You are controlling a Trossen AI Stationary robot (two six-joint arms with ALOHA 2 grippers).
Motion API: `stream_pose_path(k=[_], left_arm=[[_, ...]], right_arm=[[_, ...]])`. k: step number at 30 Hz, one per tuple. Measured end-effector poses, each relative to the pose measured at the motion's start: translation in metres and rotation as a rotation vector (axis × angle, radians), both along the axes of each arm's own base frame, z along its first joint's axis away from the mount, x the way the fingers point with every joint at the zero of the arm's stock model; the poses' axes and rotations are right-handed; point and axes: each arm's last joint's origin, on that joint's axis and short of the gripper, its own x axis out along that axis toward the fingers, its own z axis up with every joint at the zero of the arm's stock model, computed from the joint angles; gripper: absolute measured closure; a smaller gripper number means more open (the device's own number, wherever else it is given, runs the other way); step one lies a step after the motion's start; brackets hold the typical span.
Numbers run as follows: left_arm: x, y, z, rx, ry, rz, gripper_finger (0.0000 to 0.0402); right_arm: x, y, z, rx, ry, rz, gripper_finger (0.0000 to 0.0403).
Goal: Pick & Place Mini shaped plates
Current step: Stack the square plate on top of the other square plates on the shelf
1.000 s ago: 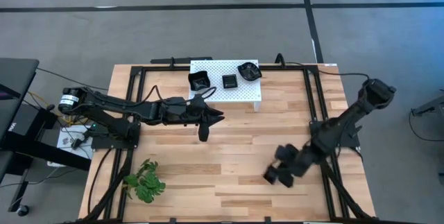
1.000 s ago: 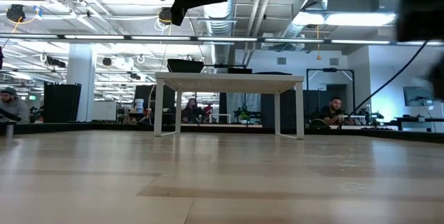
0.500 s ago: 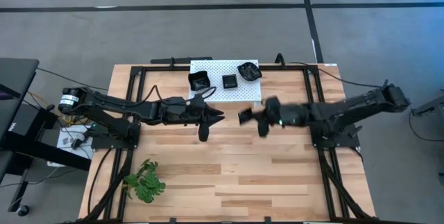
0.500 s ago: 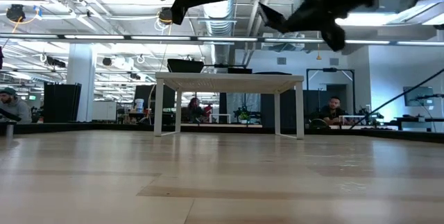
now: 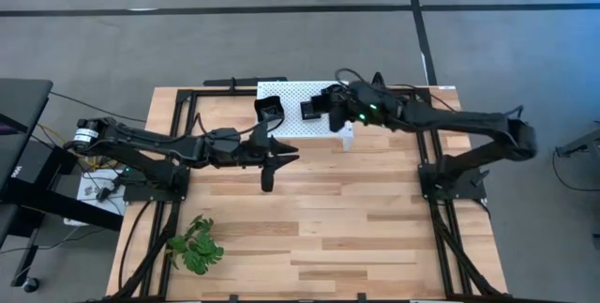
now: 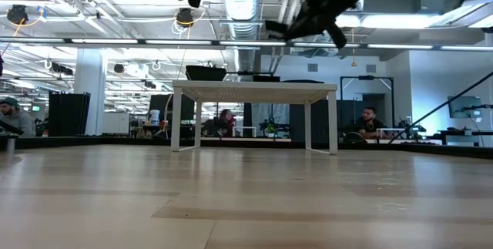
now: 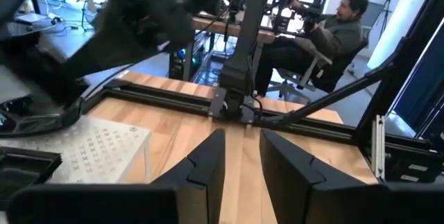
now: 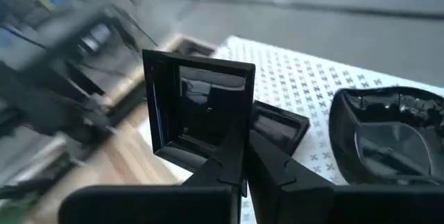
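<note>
**Swung across to the white platform, square plate in grip**

Now over the right part of the white perforated platform [image 5: 305,115], having crossed from mid-table half a second ago and from the table's near right side a second ago: right gripper [image 5: 330,106], fingers clamped on the rim of a square glossy black plate [image 8: 198,109], held tilted on edge above the perforated top.

Resting on the platform: a small square plate [image 5: 310,110] in the middle, a deeper square dish [image 5: 269,109] at the left end, a wavy-edged dish [image 8: 388,137] at the right end, largely hidden under the arm from above. In the right wrist view, small square plate just behind the held one, wavy dish beside it.

Hovers above bare wood just in front of the platform's left part, hardly shifted: left gripper [image 5: 270,158], fingers [image 7: 208,158] slightly apart, nothing between them.

Lies at the table's near left corner, well apart: green plant sprig [image 5: 195,244].
</note>
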Motion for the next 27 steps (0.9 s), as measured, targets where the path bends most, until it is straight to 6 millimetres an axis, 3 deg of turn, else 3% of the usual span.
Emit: stream_pose_path(k=[6, 14, 27], left_arm=[[0.0, 0.0, -0.001, 0.001, 0.006, 0.0, 0.0309], [0.0, -0.004, -0.002, 0.002, 0.02, -0.014, 0.0309], [-0.002, -0.015, -0.004, 0.005, 0.044, -0.052, 0.0309]], right_arm=[[0.032, -0.027, -0.003, 0.152, 0.177, 0.006, 0.0397], [0.062, -0.055, -0.004, 0.275, 0.265, 0.053, 0.0397], [0.063, -0.064, -0.005, 0.284, 0.341, -0.007, 0.0397]])
